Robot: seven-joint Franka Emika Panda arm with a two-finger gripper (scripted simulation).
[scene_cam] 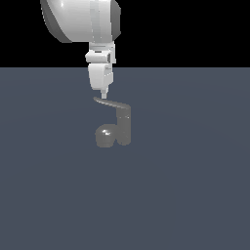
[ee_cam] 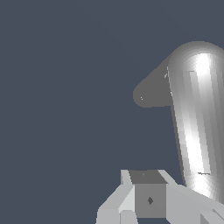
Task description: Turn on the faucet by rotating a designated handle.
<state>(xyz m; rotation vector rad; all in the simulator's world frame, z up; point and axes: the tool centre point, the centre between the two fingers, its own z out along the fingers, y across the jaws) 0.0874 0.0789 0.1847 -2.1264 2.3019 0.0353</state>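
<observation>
The faucet (scene_cam: 123, 128) is a small dull-grey post with a rounded glossy bulge (scene_cam: 104, 135) at its base. The handle (scene_cam: 111, 103) is a thin curved lever reaching from the post's top toward the exterior view's left. My gripper (scene_cam: 103, 93) hangs straight down, its tip just above the lever's free end, touching or nearly so. In the wrist view the handle (ee_cam: 194, 122) is a long shiny bar right beside my fingers (ee_cam: 148, 199), with a darker part of the faucet (ee_cam: 151, 92) beyond it. The gap between the fingers does not show clearly.
The faucet stands on a flat blue-grey floor (scene_cam: 195, 195) that runs to a black background. The large white arm link (scene_cam: 80, 19) hangs above and behind the faucet.
</observation>
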